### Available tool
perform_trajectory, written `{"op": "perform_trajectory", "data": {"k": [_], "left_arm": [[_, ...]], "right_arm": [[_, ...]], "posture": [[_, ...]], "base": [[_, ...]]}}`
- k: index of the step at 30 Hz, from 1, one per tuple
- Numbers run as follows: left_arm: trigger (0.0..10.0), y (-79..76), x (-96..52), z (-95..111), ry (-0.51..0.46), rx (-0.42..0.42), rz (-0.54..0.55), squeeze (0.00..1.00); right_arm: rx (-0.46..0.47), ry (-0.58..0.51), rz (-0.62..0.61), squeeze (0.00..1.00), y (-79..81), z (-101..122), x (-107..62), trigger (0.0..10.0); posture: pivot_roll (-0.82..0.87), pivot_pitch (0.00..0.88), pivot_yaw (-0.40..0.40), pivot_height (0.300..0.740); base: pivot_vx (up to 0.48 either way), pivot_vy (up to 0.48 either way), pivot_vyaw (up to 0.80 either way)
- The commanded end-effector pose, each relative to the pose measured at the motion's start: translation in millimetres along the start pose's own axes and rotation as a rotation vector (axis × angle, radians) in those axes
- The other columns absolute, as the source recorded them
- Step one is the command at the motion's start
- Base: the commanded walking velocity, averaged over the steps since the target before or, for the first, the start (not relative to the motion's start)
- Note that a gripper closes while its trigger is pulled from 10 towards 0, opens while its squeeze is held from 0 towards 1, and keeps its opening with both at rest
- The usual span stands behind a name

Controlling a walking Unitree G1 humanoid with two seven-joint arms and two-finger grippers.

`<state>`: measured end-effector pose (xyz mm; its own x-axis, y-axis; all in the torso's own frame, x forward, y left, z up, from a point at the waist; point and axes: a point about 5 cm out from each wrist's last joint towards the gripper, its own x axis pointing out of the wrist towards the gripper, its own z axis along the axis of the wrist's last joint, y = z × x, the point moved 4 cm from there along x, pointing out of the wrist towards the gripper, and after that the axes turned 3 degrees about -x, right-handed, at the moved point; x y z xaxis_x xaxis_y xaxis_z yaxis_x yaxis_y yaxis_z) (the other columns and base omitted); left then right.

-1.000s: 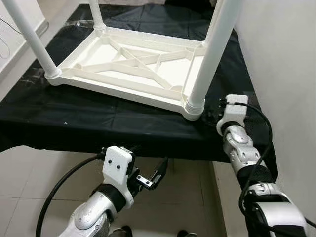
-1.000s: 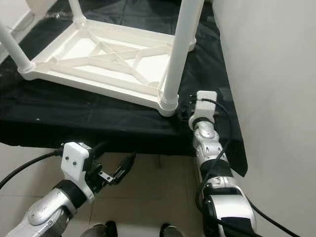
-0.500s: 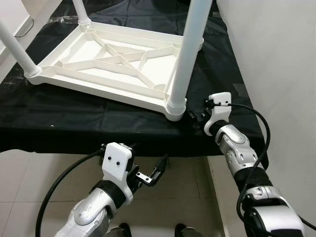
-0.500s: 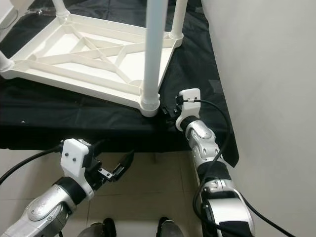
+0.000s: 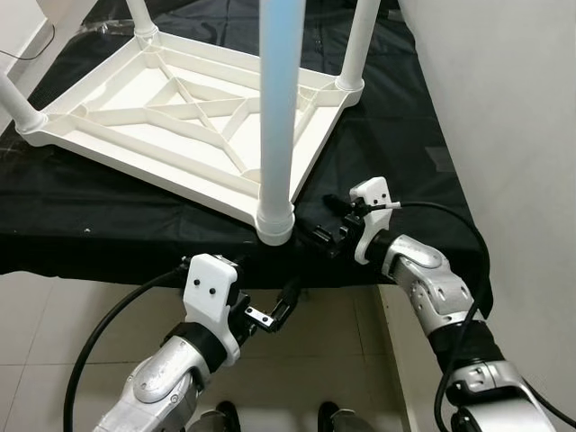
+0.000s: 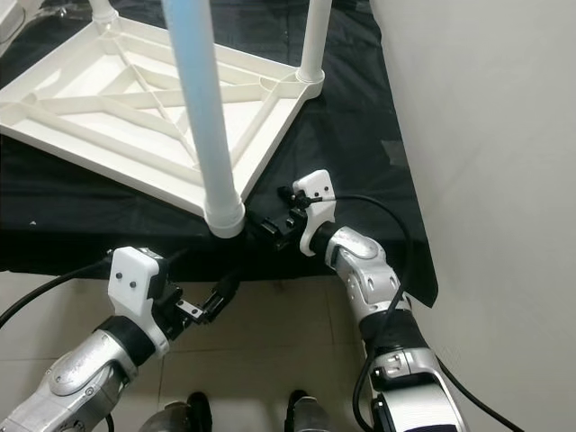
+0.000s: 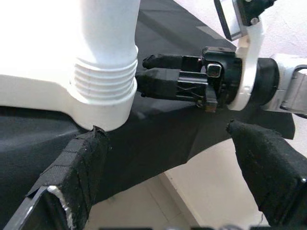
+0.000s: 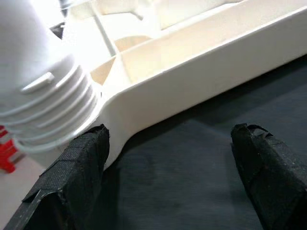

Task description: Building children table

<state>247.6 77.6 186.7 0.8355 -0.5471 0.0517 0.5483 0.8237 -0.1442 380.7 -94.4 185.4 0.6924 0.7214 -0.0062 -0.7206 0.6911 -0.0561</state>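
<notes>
Black cloth (image 5: 135, 225) | upturned white table (image 5: 180, 108) | right gripper (image 5: 315, 238) beside leg (image 5: 277, 135)

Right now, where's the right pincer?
In the left eye view, the right pincer is on the robot's right, over the black cloth, open, beside the near corner leg of the upturned white table.

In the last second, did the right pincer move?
Yes. The right pincer pushed the nearest table leg to the left, now almost touching its base.
</notes>
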Motion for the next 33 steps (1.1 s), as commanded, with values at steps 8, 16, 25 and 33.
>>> {"op": "perform_trajectory", "data": {"k": [8,16,25,33], "left_arm": [[10.0,0.5,0.1,-14,0.038,-0.006,-0.011,0.0],[10.0,8.7,-1.3,-34,0.083,0.001,-0.007,0.0],[10.0,7.5,2.2,-52,0.111,-0.013,-0.031,0.0],[10.0,-3.4,1.9,-59,0.112,-0.033,-0.065,0.0]], "right_arm": [[-0.003,0.078,0.0,0.0,-6.6,-19,-5.5,10.0],[-0.003,0.175,0.154,0.0,-16.9,-22,-43.4,10.0],[0.014,0.065,0.256,1.0,-21.7,13,-50.7,10.0],[-0.028,-0.033,0.294,0.0,-17.7,39,-29.0,10.0]], "posture": [[0.1,0.251,-0.013,0.74],[0.09,0.157,-0.015,0.74],[0.09,0.078,-0.015,0.74],[0.1,0.053,-0.032,0.74]], "base": [[0.0,0.0,0.0],[0.0,0.0,0.0],[0.0,0.0,0.0],[0.0,0.0,0.0]]}}
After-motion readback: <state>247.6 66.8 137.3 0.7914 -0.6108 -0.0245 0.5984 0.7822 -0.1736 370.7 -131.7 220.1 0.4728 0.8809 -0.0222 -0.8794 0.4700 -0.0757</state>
